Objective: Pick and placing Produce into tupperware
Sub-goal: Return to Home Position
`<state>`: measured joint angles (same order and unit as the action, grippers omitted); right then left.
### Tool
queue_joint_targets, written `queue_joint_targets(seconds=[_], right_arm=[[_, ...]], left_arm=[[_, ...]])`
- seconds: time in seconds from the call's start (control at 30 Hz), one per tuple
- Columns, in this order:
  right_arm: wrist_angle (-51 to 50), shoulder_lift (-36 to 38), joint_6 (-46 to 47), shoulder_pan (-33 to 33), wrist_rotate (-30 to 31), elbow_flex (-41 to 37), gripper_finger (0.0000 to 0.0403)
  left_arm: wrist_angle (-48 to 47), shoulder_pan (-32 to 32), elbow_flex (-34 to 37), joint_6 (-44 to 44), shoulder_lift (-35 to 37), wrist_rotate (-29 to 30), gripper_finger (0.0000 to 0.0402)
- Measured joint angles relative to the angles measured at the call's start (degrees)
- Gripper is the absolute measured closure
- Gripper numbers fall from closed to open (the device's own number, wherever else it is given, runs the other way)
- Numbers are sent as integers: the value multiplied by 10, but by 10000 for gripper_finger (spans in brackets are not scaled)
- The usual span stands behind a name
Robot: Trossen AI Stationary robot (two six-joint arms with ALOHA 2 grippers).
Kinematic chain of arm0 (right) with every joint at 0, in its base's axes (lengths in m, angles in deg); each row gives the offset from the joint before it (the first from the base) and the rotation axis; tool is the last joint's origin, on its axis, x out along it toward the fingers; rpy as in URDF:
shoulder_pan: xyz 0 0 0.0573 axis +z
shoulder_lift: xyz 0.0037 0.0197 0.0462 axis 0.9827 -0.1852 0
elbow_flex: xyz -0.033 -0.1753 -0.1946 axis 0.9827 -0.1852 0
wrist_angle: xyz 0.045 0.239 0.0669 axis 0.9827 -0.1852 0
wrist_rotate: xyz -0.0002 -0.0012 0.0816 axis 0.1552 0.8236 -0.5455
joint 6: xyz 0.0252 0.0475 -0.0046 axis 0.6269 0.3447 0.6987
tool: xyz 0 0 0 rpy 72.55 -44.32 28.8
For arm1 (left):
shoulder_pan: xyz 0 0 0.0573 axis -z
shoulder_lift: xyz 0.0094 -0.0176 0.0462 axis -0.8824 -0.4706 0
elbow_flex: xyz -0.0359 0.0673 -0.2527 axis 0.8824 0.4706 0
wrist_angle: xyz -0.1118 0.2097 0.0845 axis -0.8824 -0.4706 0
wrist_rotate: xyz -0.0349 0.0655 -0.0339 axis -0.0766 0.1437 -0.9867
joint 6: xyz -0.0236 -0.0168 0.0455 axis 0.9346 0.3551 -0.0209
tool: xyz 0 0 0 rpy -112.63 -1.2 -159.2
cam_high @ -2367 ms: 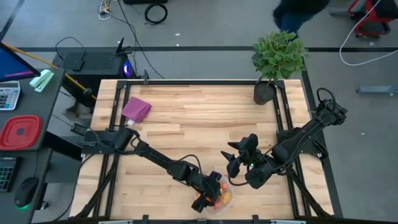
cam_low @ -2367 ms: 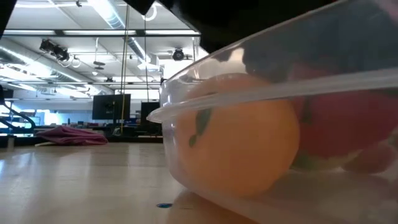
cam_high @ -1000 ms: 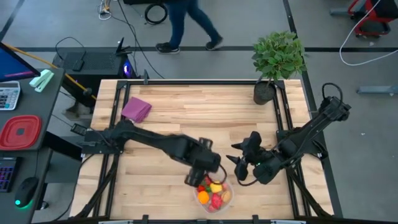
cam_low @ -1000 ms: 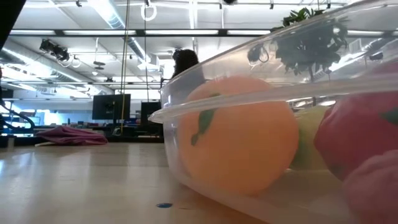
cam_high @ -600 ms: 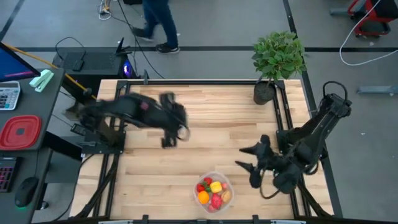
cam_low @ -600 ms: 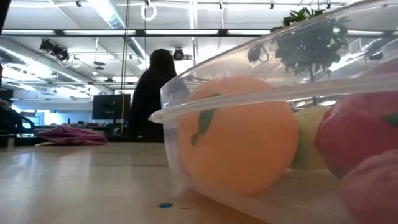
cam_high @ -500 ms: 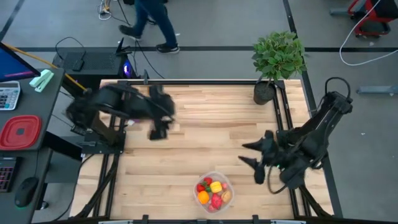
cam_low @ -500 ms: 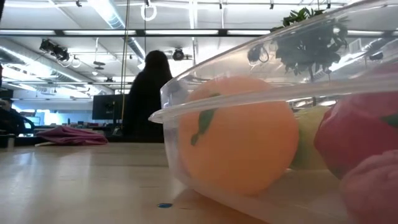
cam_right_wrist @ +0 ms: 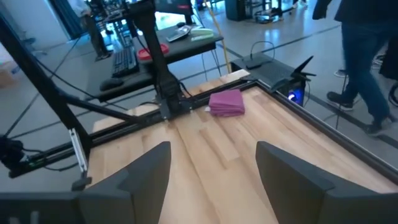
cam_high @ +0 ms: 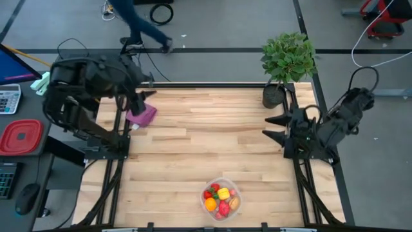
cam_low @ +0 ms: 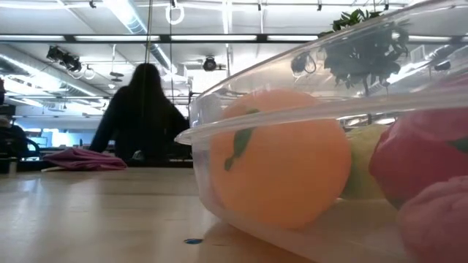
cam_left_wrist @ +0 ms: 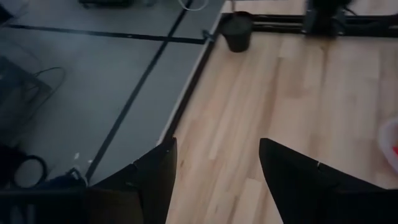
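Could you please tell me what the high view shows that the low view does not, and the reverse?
Only the high view: the left gripper by the purple cloth, the right gripper open on the right, and a red container. Only the low view: a green leaf mark on the orange piece. Both: the tupperware holding the produce, the cloth, the plant and a person.

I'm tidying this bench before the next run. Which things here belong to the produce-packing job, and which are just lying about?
Job:
produce, inside the tupperware
left gripper and right gripper, both open, at the table's edges

Lying about:
purple cloth
potted plant
red lidded container
calculator
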<state>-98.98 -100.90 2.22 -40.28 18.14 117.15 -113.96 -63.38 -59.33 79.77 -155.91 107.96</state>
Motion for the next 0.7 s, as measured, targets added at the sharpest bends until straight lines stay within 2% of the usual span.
queue_joint_targets(seconds=[0.1,0.23,0.33,0.43,0.57,0.7], right_arm=[[1,11,-14,-24,-25,-1,157],[3,28,-26,-49,-26,-32,157],[21,61,-13,-74,-34,-95,157],[88,112,-1,-94,-67,-186,157],[229,189,-79,-107,-125,-290,157],[314,264,-158,-117,-170,-340,157]], left_arm=[[0,-27,0,1,9,0,165],[0,-53,1,8,27,0,165],[0,-69,1,22,49,0,168],[1,-79,7,38,75,0,170],[0,-81,88,73,147,-18,167],[0,-81,210,119,240,-21,168]])
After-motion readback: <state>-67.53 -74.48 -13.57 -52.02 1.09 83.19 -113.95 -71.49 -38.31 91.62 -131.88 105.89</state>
